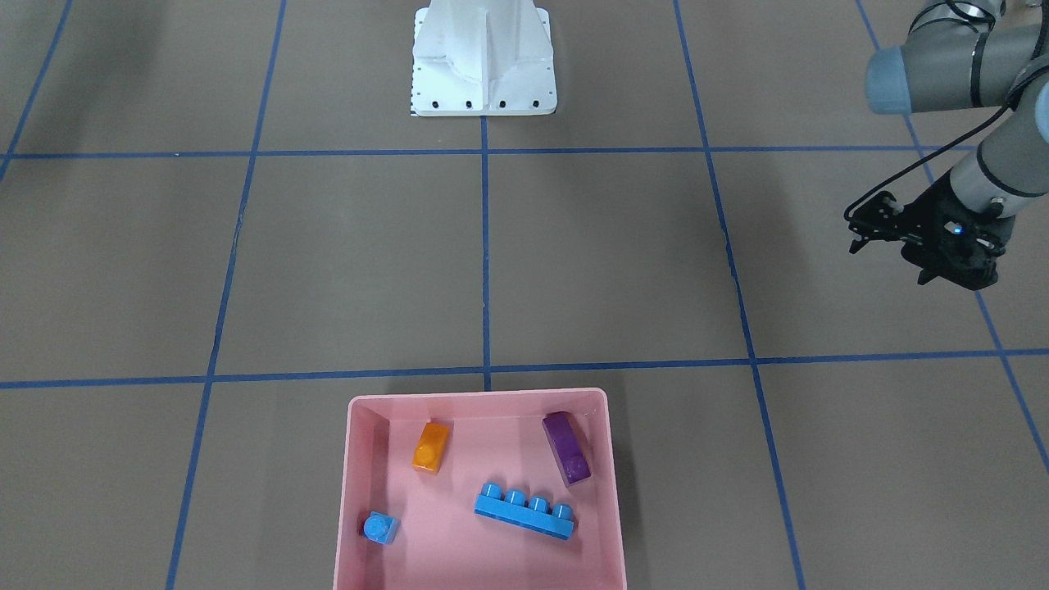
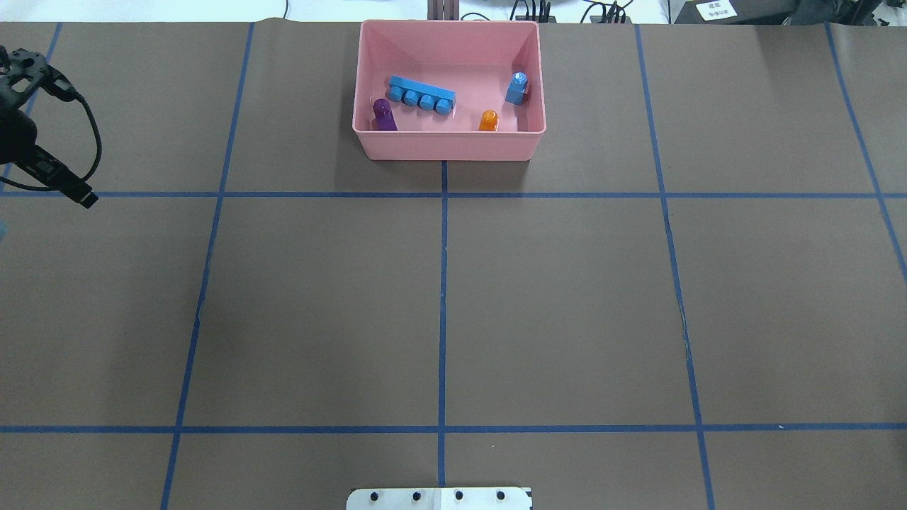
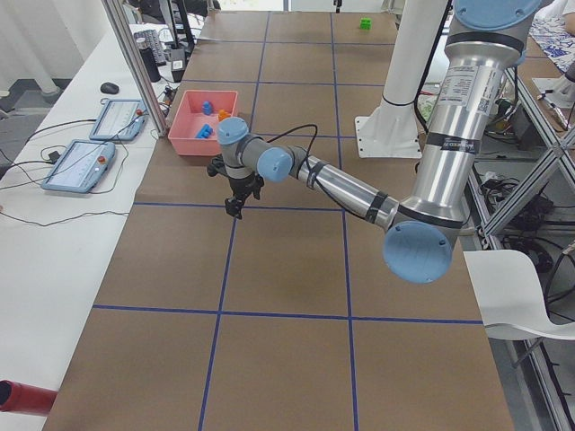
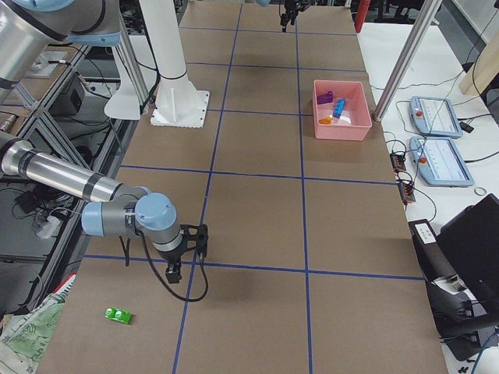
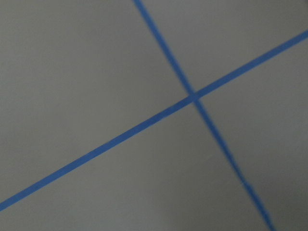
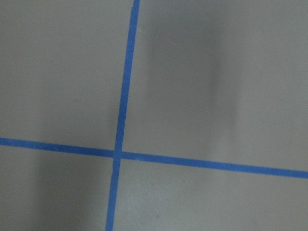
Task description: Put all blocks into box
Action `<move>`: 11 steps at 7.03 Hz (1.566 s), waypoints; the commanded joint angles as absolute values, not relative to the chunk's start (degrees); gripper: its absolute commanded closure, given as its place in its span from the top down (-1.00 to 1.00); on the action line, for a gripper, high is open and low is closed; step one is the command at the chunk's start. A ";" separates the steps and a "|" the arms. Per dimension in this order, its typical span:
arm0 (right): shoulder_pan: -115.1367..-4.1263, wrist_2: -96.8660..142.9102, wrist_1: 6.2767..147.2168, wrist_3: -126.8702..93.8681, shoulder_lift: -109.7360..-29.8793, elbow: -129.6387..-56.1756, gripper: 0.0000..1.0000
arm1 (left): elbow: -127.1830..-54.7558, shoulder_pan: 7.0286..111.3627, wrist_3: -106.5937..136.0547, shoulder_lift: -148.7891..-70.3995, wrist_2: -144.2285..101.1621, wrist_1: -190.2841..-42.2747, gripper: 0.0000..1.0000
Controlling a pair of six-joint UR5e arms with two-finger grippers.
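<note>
The pink box holds the orange block, the purple block, the long blue bar and the tiny blue cube. The box also shows in the overhead view. The green block lies on the table at the robot's far right end, outside the box. My left gripper hangs empty over the left end of the table, and its jaws look apart. My right gripper hovers a short way from the green block. It is open.
The white robot base stands at the middle of the table's near edge. Blue tape lines mark a grid on the brown table. Operator tablets lie on a side table beyond the box.
</note>
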State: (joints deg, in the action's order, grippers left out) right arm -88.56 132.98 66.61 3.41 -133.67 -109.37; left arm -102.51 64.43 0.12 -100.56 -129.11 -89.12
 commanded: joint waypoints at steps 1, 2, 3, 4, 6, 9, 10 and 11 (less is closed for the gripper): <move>-92.18 133.15 53.54 3.17 -139.73 -101.06 0.99 | -102.74 65.04 -1.67 -99.67 -129.11 -89.30 1.00; -92.55 132.98 42.74 0.64 -139.57 -92.37 0.99 | -102.83 65.04 -1.67 -99.58 -129.11 -89.30 1.00; -92.55 132.98 33.58 -1.99 -139.57 -85.93 0.99 | -103.09 65.04 -1.58 -99.58 -129.11 -89.38 1.00; -92.55 132.98 28.27 -2.46 -139.48 -80.48 0.99 | -103.18 65.04 -1.41 -99.58 -129.11 -89.38 1.00; -92.55 132.63 27.07 -1.85 -139.13 -77.97 0.99 | -104.93 64.95 -1.06 -98.36 -129.11 -89.47 1.00; -92.55 132.54 27.16 -1.58 -137.55 -77.96 0.34 | -106.17 64.95 -0.97 -97.91 -129.11 -89.38 1.00; -92.55 132.54 27.16 -1.58 -137.37 -77.96 0.00 | -106.08 64.95 -1.05 -97.91 -129.11 -89.38 1.00; -92.55 132.54 27.25 -1.32 -136.94 -77.96 -0.01 | -106.17 64.95 -0.97 -97.91 -129.11 -89.38 1.00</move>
